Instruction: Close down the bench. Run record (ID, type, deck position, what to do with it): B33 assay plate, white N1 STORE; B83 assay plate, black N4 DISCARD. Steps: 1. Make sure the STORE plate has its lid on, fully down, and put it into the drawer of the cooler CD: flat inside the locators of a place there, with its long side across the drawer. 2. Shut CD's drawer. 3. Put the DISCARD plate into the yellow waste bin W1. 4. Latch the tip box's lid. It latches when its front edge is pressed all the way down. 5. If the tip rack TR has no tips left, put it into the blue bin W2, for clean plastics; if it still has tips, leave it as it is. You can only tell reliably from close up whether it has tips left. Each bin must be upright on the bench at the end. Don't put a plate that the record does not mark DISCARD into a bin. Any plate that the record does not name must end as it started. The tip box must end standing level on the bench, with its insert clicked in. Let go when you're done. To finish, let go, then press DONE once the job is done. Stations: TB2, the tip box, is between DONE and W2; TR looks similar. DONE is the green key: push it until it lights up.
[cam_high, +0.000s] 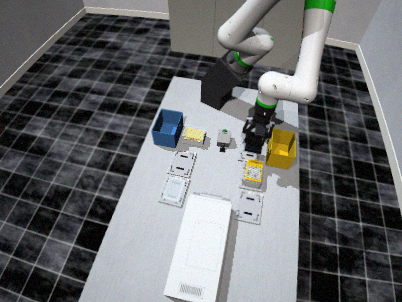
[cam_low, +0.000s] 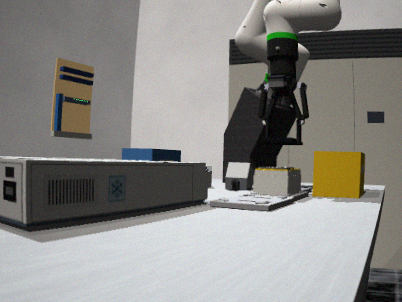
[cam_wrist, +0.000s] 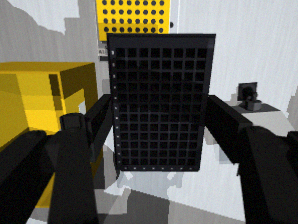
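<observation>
Currently the black two-finger gripper (cam_wrist: 159, 131) is clamped across the short sides of the black assay plate with its grid of square wells (cam_wrist: 160, 102), one finger (cam_wrist: 98, 121) on each long edge, and the plate hangs level in the air above the white bench top (cam_high: 135, 235). In the wrist view the plate's left edge lies close to the rim of the open yellow waste bin (cam_wrist: 37, 95), but the plate is not over the opening; a strip of bench shows between them. Beyond the plate's far edge sits the yellow perforated tip rack (cam_wrist: 134, 15), on its deck nest.

From the top view, the gripper (cam_high: 256, 134) stands just left of the yellow bin (cam_high: 281, 148) and above the empty deck nest next to the tip rack (cam_high: 254, 171). The green round key on its small grey block (cam_high: 223, 137) lies to its left with open bench between, then the yellow-topped tip box (cam_high: 194, 134) and the blue open bin (cam_high: 168, 128). The long white cooler housing (cam_high: 200, 250) occupies the near middle of the bench, well apart from the arm.

In the exterior view the plate is carried well above the tops of the rack and the bin (cam_low: 339, 174).
</observation>
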